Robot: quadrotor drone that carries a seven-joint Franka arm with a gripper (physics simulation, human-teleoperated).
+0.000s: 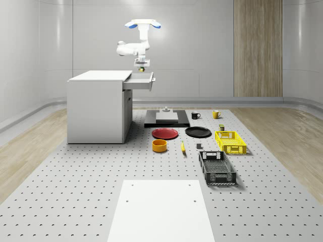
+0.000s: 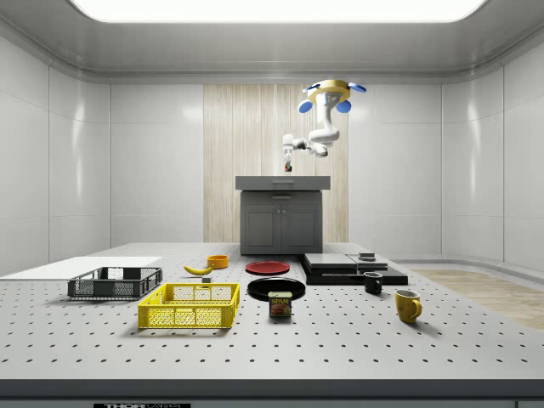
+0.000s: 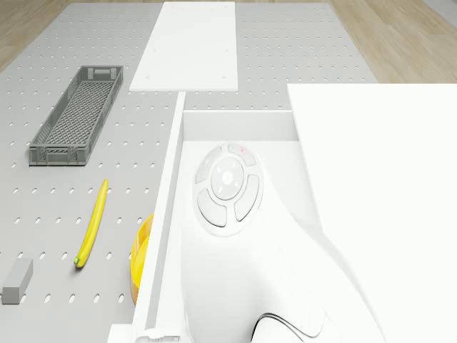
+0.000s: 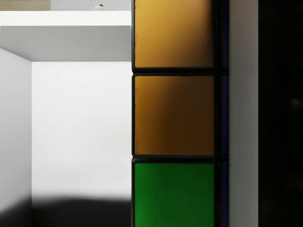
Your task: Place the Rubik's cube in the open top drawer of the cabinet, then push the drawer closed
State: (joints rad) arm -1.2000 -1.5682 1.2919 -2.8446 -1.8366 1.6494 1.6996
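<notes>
One cube (image 4: 174,113) sitting clenched in gripper (image 1: 142,62), hanging just above open drawer (image 1: 141,80), upper centre of whole-scene view; drone (image 1: 143,24) hovering over it.

Orange and green Rubik's cube (image 4: 173,116) squares

Pale glossy panelled walls (image 1: 55,45) with one vertical wood-slat panel (image 1: 257,48), light wooden plank floor (image 1: 282,136), and a bright ceiling light panel (image 2: 272,8).
</notes>
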